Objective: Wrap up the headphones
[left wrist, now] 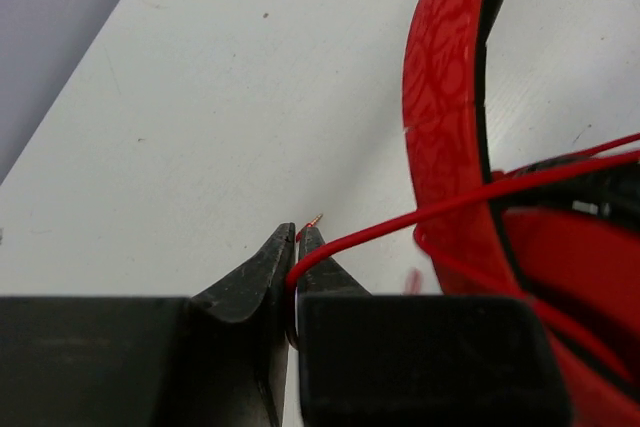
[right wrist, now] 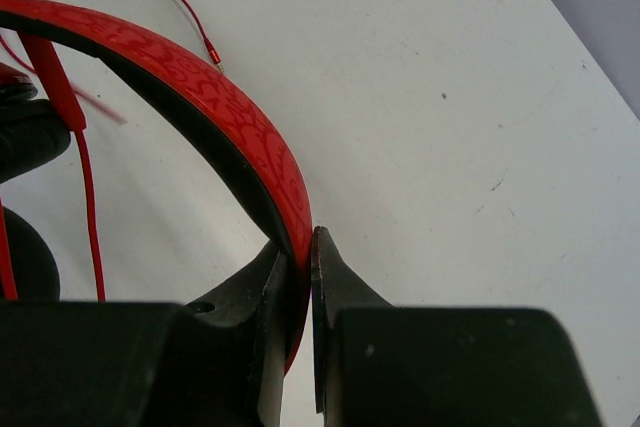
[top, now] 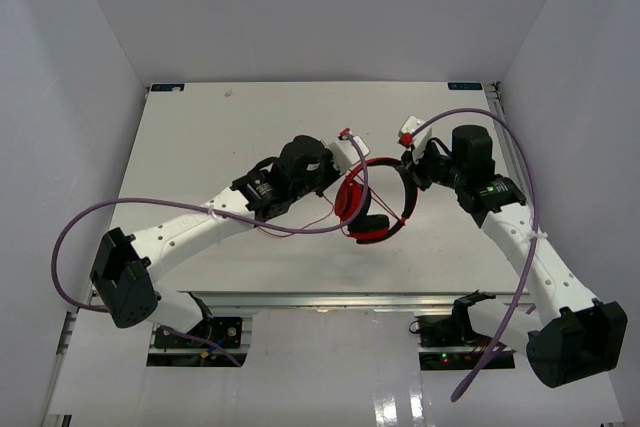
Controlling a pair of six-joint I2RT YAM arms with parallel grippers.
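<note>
The red headphones [top: 372, 205] with black pads hang above mid-table between both arms. My right gripper [right wrist: 300, 247] is shut on the red headband [right wrist: 235, 122], black on its inner side, and holds it up; it shows in the top view [top: 408, 169]. My left gripper [left wrist: 297, 237] is shut on the thin red cord [left wrist: 420, 215] well away from its plug end, just left of the headband [left wrist: 445, 117]; it shows in the top view [top: 345, 147]. The cord [top: 300, 227] runs across the headphones and trails left under my left arm.
Thick purple cables [top: 150, 205] loop over both arms. The white table [top: 200, 137] has grey walls on the left, right and back. Its near edge has a metal rail [top: 330, 299].
</note>
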